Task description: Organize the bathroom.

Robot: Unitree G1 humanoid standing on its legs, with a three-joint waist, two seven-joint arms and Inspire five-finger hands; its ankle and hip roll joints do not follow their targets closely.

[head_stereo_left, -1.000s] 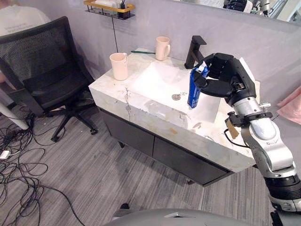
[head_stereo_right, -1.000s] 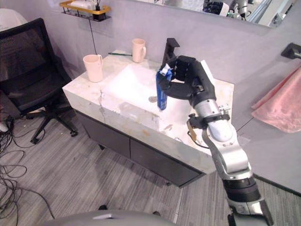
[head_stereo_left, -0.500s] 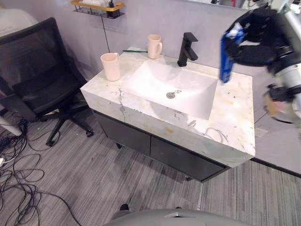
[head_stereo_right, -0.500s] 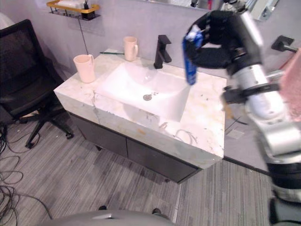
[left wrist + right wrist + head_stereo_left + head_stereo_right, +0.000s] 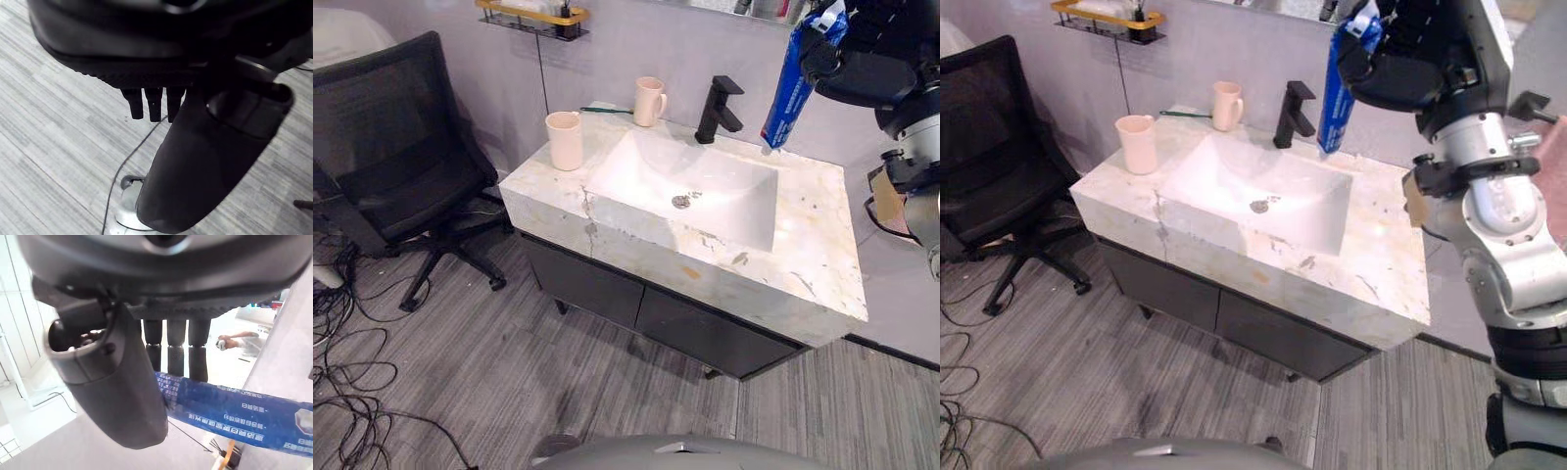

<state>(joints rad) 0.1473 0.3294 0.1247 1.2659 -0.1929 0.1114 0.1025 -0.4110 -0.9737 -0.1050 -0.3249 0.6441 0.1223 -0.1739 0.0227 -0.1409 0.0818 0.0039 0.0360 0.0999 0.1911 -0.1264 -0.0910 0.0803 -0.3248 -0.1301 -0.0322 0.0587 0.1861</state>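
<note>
Marble vanity (image 5: pixel 803 264); right hand (image 5: pixel 1410 69) grips glossy blue tube (image 5: pixel 1337 88).

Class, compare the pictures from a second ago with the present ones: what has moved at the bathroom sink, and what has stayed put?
The right hand, still closed on the blue toothpaste tube, has lifted it from over the sink basin almost straight up, high above the vanity. The camera shifted too. The two cups, the toothbrush and the office chair stayed where they were. The left hand hangs over the floor.
</note>
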